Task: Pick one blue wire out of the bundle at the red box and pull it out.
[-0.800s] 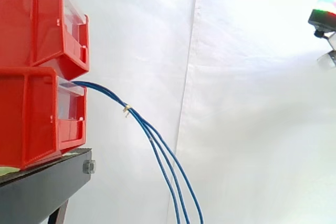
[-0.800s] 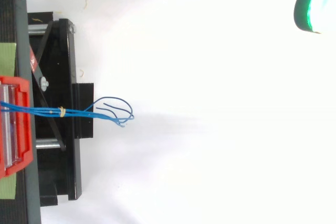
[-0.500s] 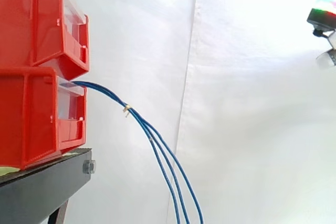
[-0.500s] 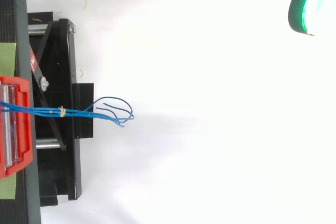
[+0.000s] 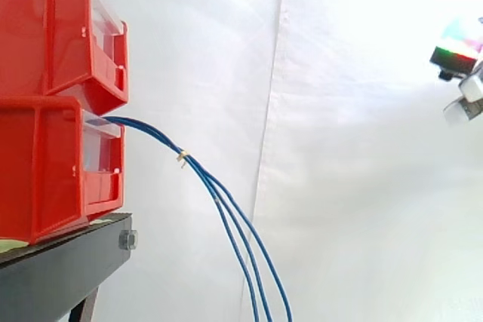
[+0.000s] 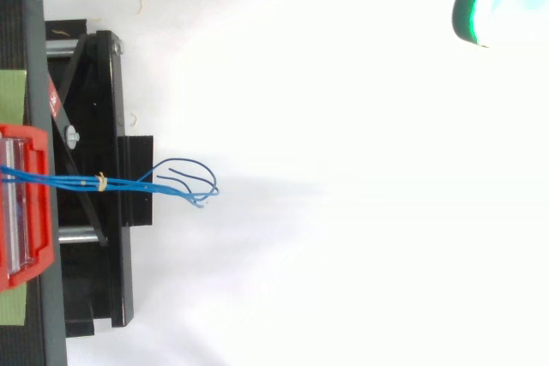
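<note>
Far from the fingers (image 5: 457, 43), blue wires (image 5: 200, 175) leave the red box (image 5: 53, 164)

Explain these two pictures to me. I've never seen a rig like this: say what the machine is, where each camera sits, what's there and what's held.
The glowing shape at the right edge is a robot arm's hand. One picture is taken level from the side, the other from above; both show the same work. Two red bins are stacked on a black stand before a white curtain. Blue wires, tied with a small band, hang out of the lower bin. The hand is far from them, so no wire is held.
</note>
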Robot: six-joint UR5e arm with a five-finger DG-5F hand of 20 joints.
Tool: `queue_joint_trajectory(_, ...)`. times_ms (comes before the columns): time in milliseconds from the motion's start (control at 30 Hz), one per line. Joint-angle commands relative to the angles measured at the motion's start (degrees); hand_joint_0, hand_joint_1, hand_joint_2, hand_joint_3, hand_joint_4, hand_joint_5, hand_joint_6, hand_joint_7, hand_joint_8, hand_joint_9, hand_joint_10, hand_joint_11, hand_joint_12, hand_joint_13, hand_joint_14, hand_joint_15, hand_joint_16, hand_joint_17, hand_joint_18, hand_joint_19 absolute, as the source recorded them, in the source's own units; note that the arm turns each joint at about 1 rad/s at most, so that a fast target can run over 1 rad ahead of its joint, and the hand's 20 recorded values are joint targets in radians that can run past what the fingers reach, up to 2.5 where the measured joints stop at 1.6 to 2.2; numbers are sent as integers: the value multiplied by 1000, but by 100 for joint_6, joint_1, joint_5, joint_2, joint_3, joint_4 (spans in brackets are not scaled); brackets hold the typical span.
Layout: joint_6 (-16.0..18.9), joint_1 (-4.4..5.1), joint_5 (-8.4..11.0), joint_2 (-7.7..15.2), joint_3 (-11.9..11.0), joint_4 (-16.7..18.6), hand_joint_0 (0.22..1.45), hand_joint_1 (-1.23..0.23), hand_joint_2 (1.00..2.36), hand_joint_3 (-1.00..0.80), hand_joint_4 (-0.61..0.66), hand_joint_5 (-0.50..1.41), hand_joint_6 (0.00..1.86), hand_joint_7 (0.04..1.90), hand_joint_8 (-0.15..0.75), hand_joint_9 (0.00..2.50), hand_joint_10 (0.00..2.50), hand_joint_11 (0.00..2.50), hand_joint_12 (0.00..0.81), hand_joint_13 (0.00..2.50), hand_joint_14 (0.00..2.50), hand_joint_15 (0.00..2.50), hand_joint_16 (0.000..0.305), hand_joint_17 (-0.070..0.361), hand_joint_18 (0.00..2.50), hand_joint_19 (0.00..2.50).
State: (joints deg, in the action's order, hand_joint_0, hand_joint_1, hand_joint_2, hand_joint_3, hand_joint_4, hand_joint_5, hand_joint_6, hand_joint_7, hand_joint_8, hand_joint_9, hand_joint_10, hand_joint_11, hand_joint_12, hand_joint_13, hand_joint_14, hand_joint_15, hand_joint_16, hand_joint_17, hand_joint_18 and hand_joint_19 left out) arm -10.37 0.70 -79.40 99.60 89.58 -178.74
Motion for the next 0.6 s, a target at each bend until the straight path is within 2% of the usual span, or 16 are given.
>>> queue_joint_trajectory(0,70,27,21,209,-2,128,539,-499,1007,-423,364,-202,503,903,377,492,7,261,464,489,6,184,64,143,545,320)
queue_joint_trajectory(200,167,27,30,411,-2,260,547,-519,1008,-408,394,-172,503,944,390,655,9,340,461,479,6,182,64,144,548,319)
queue_joint_trajectory(333,167,45,21,481,-2,304,542,-536,1008,-412,394,-171,503,949,387,651,9,351,461,467,6,185,64,145,540,324)
queue_joint_trajectory(367,193,53,30,569,-2,374,543,-537,1006,-419,394,-171,503,949,386,648,10,355,460,466,6,182,64,145,537,328)
queue_joint_trajectory(567,114,62,109,622,-2,559,540,-545,1008,-421,395,-170,503,952,385,647,10,353,458,469,6,183,64,145,536,335)
